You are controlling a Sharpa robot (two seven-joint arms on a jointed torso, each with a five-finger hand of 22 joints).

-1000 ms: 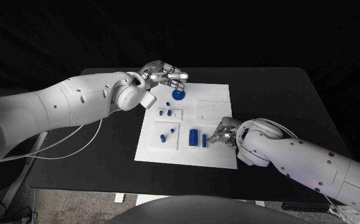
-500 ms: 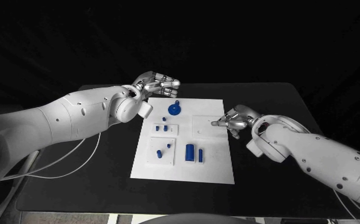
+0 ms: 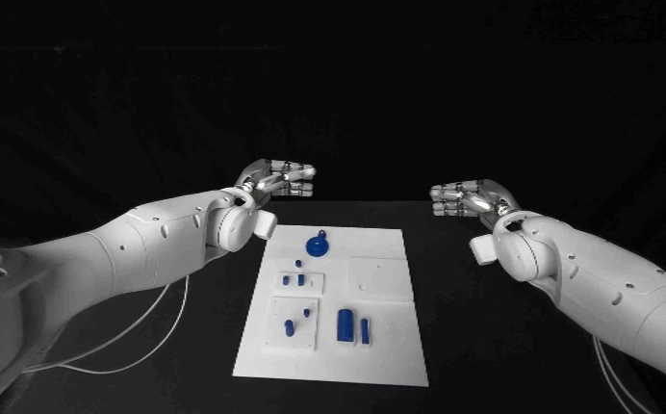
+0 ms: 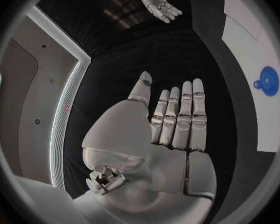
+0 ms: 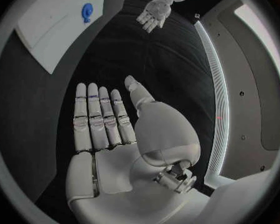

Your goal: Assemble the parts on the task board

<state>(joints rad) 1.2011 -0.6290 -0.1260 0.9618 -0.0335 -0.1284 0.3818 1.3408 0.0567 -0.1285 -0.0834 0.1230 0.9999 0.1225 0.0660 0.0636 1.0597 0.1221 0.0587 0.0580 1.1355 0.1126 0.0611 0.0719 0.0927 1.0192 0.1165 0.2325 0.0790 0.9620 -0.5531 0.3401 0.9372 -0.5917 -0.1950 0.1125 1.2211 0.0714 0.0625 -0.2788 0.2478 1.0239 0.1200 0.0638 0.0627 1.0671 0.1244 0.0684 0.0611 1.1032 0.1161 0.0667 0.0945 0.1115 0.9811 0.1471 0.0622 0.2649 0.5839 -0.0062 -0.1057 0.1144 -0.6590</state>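
Observation:
The white task board (image 3: 382, 347) lies in the middle of the black table. On it are a round blue part with a small tab (image 3: 318, 245) at the far end, small blue pegs (image 3: 297, 278) in a raised block, more small pieces (image 3: 293, 325) nearer, and a blue cylinder with a thin bar (image 3: 345, 325) beside it. My left hand (image 3: 278, 179) is raised beyond the board's far left corner, flat, fingers straight, holding nothing (image 4: 171, 119). My right hand (image 3: 464, 197) is raised beyond the far right corner, also flat and empty (image 5: 105, 119). The round part (image 4: 268, 80) appears in the left wrist view too.
The black table (image 3: 458, 318) spreads on both sides of the board. White cables (image 3: 153, 332) hang under my left arm. The right wrist view takes in the board's corner (image 5: 59, 30) and my left hand (image 5: 154, 12).
My right hand has lifted off the board and drawn back to its far side, opening flat. The camera has tilted, so the whole picture has shifted. The parts lie as before.

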